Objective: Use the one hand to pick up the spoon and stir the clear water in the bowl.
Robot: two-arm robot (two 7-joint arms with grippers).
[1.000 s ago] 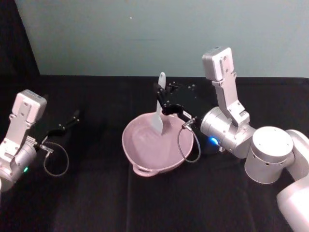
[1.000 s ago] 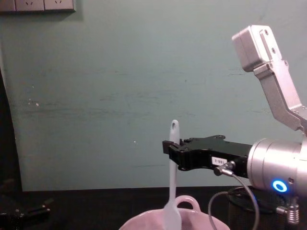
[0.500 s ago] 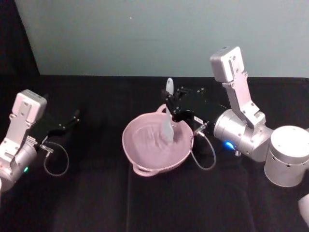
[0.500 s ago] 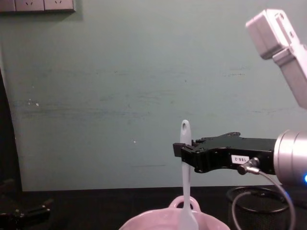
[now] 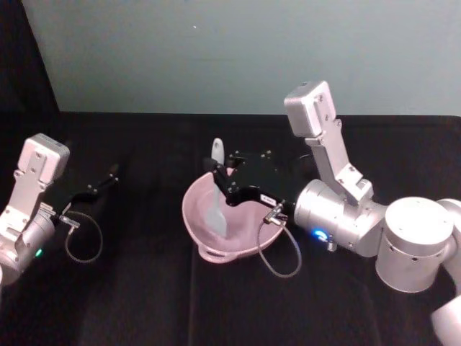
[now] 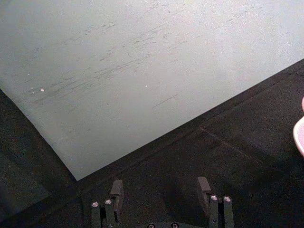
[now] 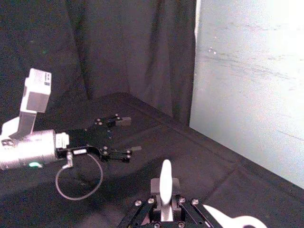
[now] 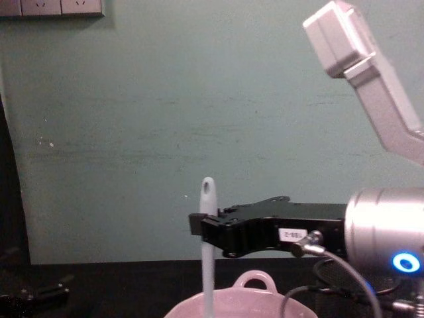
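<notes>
White spoon (image 5: 217,210), one, clamped by right gripper (image 5: 220,175), dips into one pink bowl (image 5: 196,209); left gripper (image 6: 160,186) parked, spread.

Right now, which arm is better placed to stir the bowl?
Right. The right gripper is shut on the spoon, scoop end down inside the bowl. The left gripper is open, off to the robot's left, apart from both.

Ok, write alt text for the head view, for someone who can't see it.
The right black flat gripper holds a long slim white plastic spoon roughly upright, its scoop end down inside a pale pink glossy ceramic bowl on a black-covered table. The left gripper hangs open at far left, apart from the bowl.
</notes>
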